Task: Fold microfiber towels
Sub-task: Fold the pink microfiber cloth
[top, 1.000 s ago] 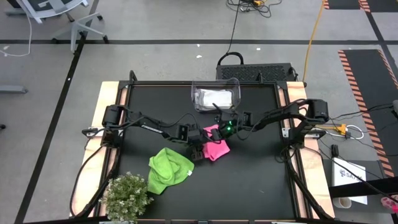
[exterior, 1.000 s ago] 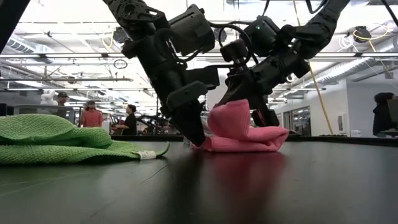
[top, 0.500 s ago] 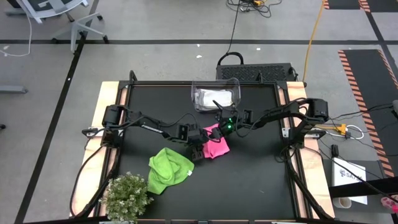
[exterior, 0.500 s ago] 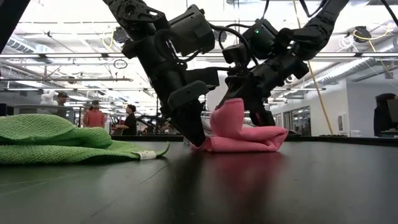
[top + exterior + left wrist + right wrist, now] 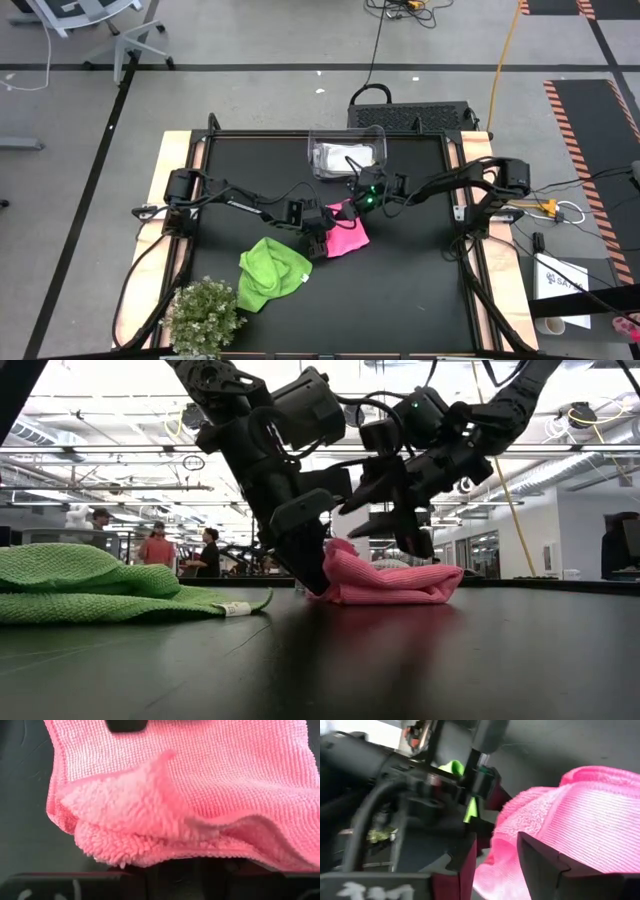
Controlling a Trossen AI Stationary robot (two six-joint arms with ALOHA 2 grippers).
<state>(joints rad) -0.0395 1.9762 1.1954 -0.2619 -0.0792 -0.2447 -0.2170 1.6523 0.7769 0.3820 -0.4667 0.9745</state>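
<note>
High view, table (image 5: 420,290): black top with pale wooden side edges, both dark arms reaching in from its left and right sides to meet near the middle.
Green towel (image 5: 272,272): lime cloth lying crumpled toward the front left of the table, between the plant and the pink towel; in the low view (image 5: 90,592) it sits as a low heap with a small tag at its edge.
Plant (image 5: 203,317): small bushy green one at the front left corner, just beside the green towel.
Clear bin (image 5: 347,155): at the middle of the back edge, with white cloth inside.
Pink towel (image 5: 348,237): near the table's centre, folded over on itself into a flat stack; the low view (image 5: 385,582) shows one raised lump at its left end, beside the left gripper.
Left gripper (image 5: 312,572): tip down on the table at the pink towel's left end, fingers narrowly set at the towel's fluffy edge (image 5: 150,845) with nothing between them.
Right gripper (image 5: 385,510): hangs just above the pink towel, apart from it, fingers (image 5: 540,862) spread with nothing between them.
Room behind: people stand far off at the left in the low view (image 5: 150,546).
</note>
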